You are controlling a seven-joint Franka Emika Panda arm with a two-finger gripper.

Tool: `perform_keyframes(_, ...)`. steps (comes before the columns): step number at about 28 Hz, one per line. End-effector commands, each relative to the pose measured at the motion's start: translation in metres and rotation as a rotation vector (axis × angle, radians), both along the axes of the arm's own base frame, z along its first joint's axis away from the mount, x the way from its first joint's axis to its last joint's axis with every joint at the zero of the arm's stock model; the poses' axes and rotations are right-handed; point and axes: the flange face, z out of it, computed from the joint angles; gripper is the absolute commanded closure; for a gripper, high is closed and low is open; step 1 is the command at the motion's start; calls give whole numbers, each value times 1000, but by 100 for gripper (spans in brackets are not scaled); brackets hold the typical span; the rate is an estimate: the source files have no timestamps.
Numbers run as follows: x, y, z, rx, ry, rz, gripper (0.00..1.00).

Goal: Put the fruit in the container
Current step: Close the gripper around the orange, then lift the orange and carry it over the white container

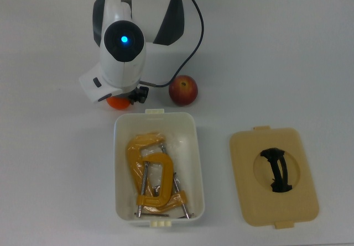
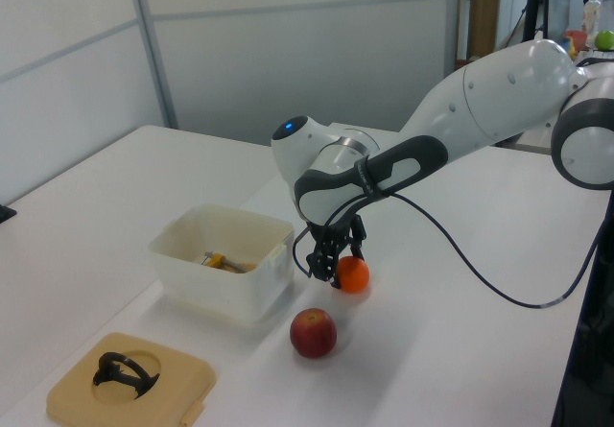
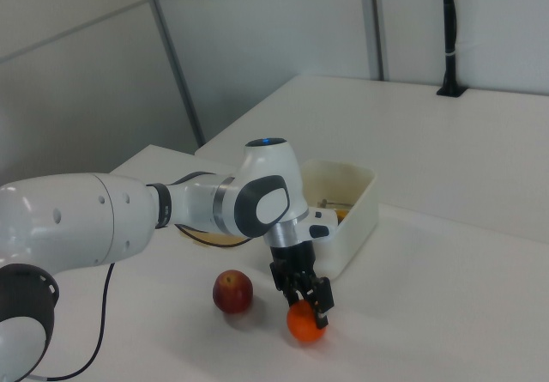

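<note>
Orange [image 2: 353, 274] sits on surface [image 2: 451, 350] right under claw [image 2: 333, 270]; grip unclear, cannot tell. Could roll away if pinched off-centre.

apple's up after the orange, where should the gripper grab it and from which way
Grip the apple across its round middle, coming straight down. It sits upright on the table, dimple up, clear of the tub and orange.
</note>
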Motion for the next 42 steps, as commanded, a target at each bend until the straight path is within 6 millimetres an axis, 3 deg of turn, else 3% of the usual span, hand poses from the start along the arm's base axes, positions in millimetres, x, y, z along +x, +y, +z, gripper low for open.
perform_keyframes(1,-4,-14,41,-11,-41,24,69)
perform_keyframes(5,-2,-14,78,-12,-93,15,69)
perform_keyframes(6,0,-13,103,-14,-134,8,68)
perform_keyframes(9,6,-5,150,-7,-222,16,68)
perform_keyframes(13,15,10,179,-10,-293,41,68)
perform_keyframes(16,31,36,198,-8,-422,102,62)
perform_keyframes(19,44,47,214,9,-594,143,62)
perform_keyframes(25,63,57,205,32,-746,156,61)
perform_keyframes(26,64,56,206,33,-759,154,57)
perform_keyframes(27,64,56,206,36,-766,151,42)
perform_keyframes(28,64,58,208,38,-768,152,13)
perform_keyframes(29,63,57,208,35,-763,151,0)
perform_keyframes(38,45,58,193,38,-590,99,0)
perform_keyframes(42,17,82,178,37,-364,224,0)
